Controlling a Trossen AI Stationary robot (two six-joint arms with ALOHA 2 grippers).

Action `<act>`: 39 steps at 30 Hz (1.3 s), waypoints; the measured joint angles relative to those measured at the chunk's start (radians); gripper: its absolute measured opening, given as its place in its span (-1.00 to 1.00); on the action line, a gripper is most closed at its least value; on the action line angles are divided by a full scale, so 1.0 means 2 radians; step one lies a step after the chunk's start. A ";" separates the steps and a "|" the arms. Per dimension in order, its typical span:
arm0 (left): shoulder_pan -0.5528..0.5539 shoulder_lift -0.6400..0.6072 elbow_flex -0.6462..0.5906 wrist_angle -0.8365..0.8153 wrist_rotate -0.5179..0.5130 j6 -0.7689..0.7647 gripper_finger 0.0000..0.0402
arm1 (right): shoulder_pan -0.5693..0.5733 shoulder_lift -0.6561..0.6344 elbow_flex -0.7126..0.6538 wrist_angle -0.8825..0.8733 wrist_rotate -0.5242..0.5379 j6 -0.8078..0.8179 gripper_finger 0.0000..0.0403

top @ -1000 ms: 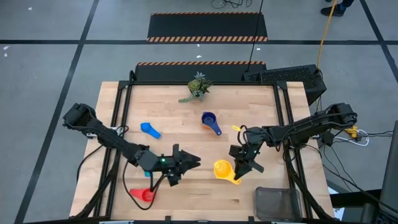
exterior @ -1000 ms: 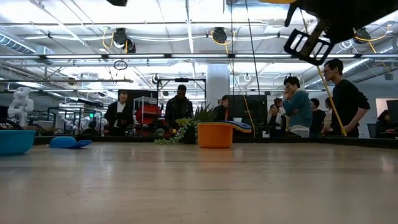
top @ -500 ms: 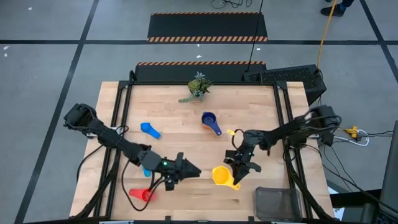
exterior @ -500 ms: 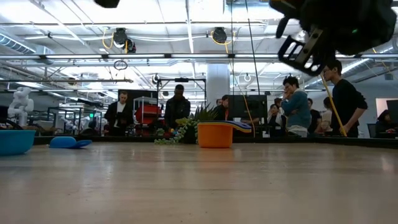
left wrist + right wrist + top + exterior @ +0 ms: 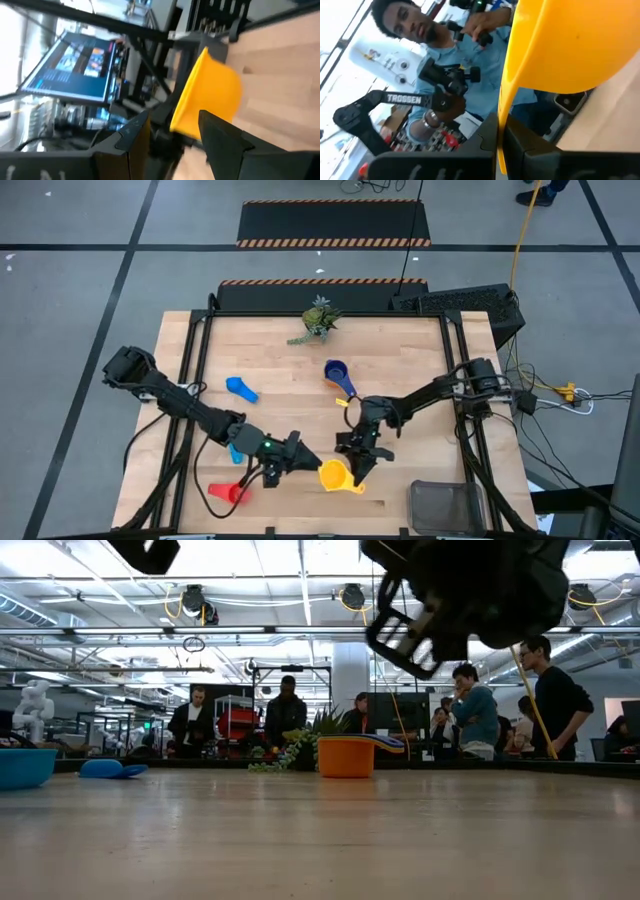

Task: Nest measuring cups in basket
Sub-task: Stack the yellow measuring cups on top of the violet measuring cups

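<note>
1. Near the table's point(image 5: 300, 380) front edge, the right gripper point(image 5: 352, 473) is clamped tight on the yellow measuring cup's point(image 5: 334, 476) handle, holding it up.
2. Just beside it, the left gripper point(image 5: 300, 458) stands half open, fingers point(image 5: 220, 135) flanking the cup's bowl.
3. At the front right corner sits the basket point(image 5: 447, 507).

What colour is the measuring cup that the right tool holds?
Yellow. The measuring cup is gripped by the right tool; the right wrist view shows it best.

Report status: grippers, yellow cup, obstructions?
Right gripper shut on yellow cup, held above table. Left gripper open beside it. Basket unobstructed.
</note>
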 joint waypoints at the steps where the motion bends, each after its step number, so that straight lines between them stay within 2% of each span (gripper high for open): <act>1: 0.000 0.000 0.000 0.000 0.004 0.001 -0.15 | 0.000 0.005 0.009 0.000 0.000 -0.004 -1.00; 7: -0.004 0.000 0.000 -0.006 0.014 0.012 -0.15 | 0.002 0.028 0.046 -0.006 -0.018 -0.012 -1.00; 12: -0.004 -0.001 0.000 -0.007 0.013 0.013 -0.18 | 0.002 0.030 0.049 -0.008 -0.019 -0.013 -1.00; 23: -0.002 0.000 0.000 -0.030 0.009 0.016 -0.70 | 0.006 0.030 0.048 -0.036 -0.009 -0.013 -1.00; 32: 0.000 0.000 0.000 -0.037 0.010 0.025 -0.77 | 0.006 0.030 0.048 -0.041 -0.009 -0.009 -1.00; 39: 0.000 0.000 0.000 -0.037 0.009 0.024 -0.96 | 0.006 0.030 0.048 -0.042 -0.009 -0.007 -1.00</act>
